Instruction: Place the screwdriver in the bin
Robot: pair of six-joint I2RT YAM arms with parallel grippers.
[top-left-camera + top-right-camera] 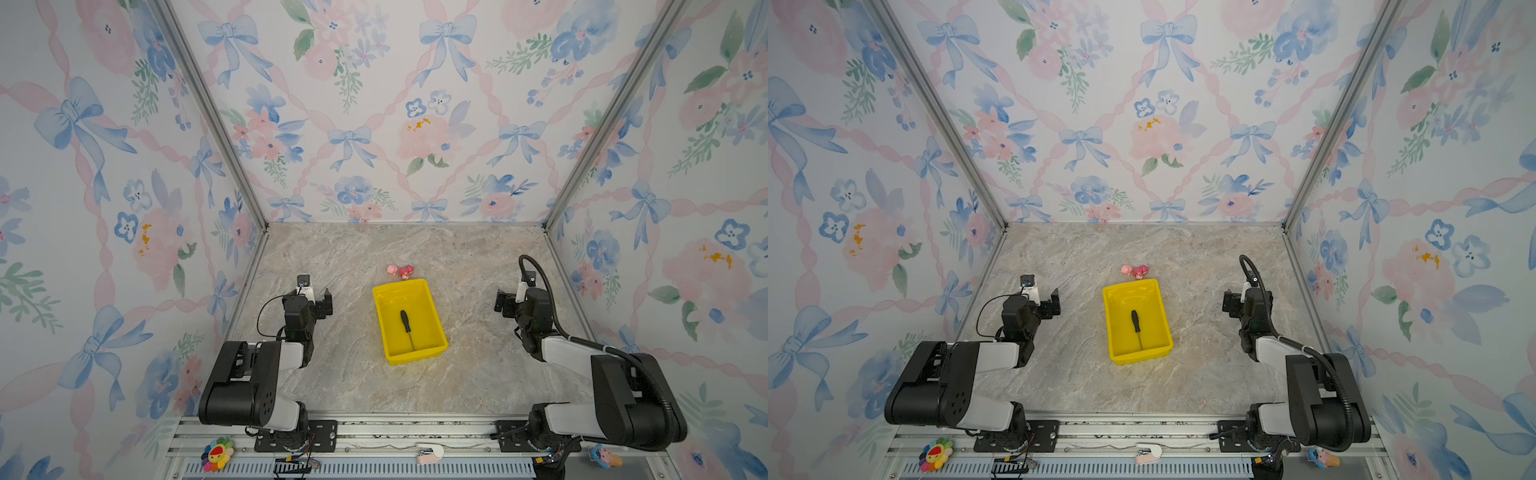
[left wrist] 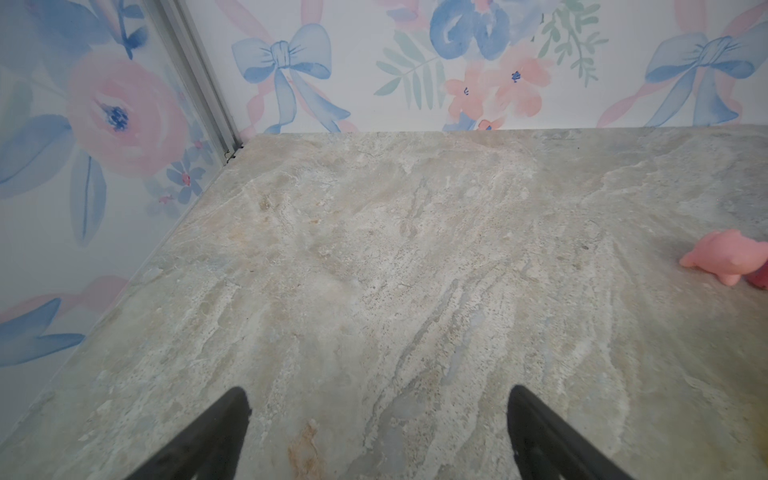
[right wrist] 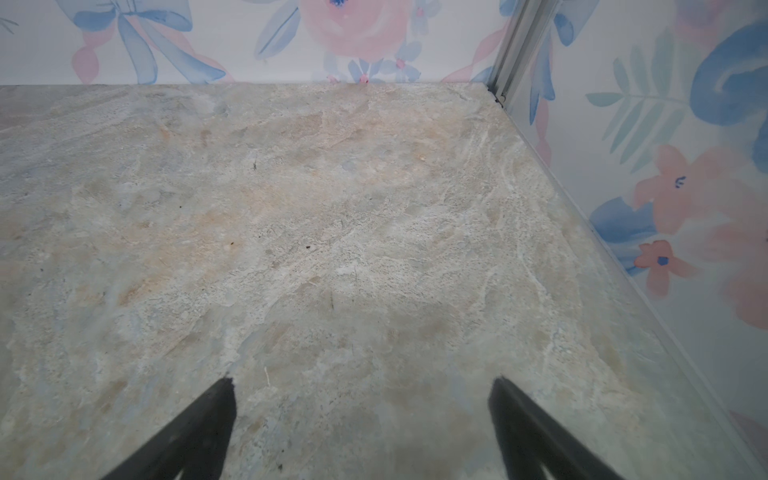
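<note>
The yellow bin point(image 1: 437, 319) point(image 1: 1163, 318) stands in the middle of the stone table in both top views. Inside it lies the screwdriver point(image 1: 406, 323) point(image 1: 1136, 322), black handle toward the back, thin silver shaft toward the front wall. My left gripper point(image 1: 322, 302) point(image 1: 1050, 302) point(image 2: 376, 401) hovers well to the left of the bin, open, with only bare table between its fingers. Off to the right of the bin, my right gripper point(image 1: 503, 303) point(image 1: 1230, 302) point(image 3: 361, 390) is open too and holds nothing. Neither wrist view shows the bin or the screwdriver.
A small pink toy figure point(image 1: 400, 270) point(image 1: 1134, 271) point(image 2: 725, 257) lies just behind the bin's back wall. Floral walls with metal corner posts point(image 1: 216, 120) close in the table on three sides. A metal rail point(image 1: 374, 432) runs along the front.
</note>
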